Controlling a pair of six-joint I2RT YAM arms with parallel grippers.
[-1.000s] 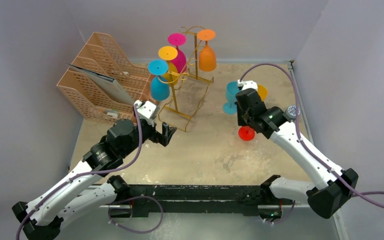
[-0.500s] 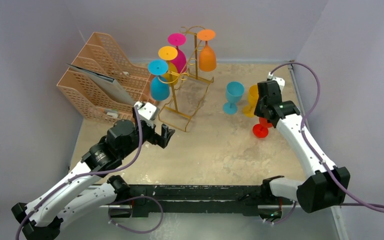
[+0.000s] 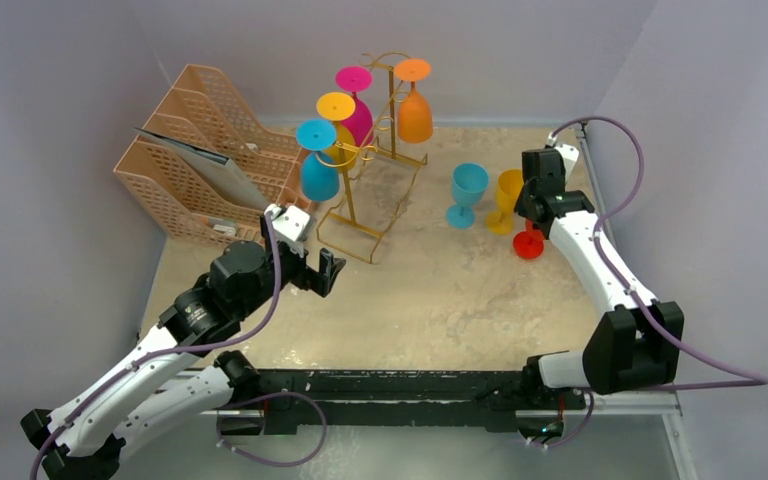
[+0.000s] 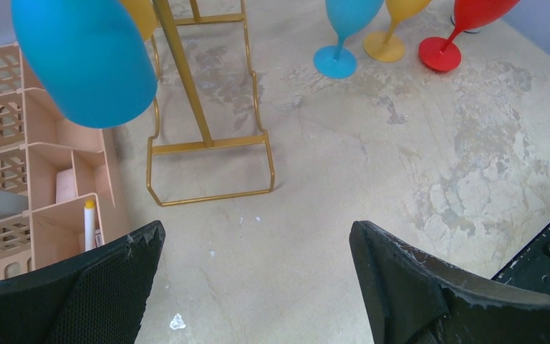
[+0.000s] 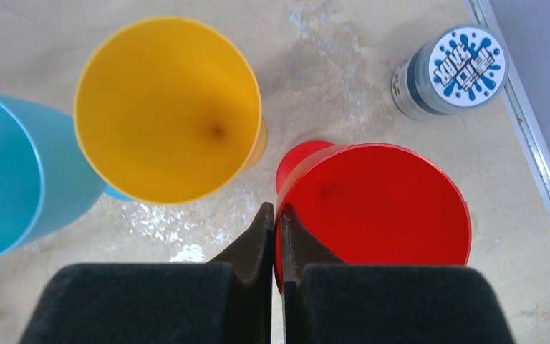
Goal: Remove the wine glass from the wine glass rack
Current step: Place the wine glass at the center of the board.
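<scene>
- The right end effector [image 5: 276,218] pinches the rim of the red plastic wine glass [image 5: 379,208], near the table's [image 3: 430,300] right edge.
- The left end effector [image 4: 256,240] is spread wide, near the base of the tall gold wire wine glass rack [image 3: 348,205], which stands toward the far edge, left of centre.

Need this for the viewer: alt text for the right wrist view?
Right gripper shut on the rim of a red wine glass, mouth up. A yellow wine glass and a blue wine glass stand beside it on the mottled table, a printed-lid can beyond.
</scene>
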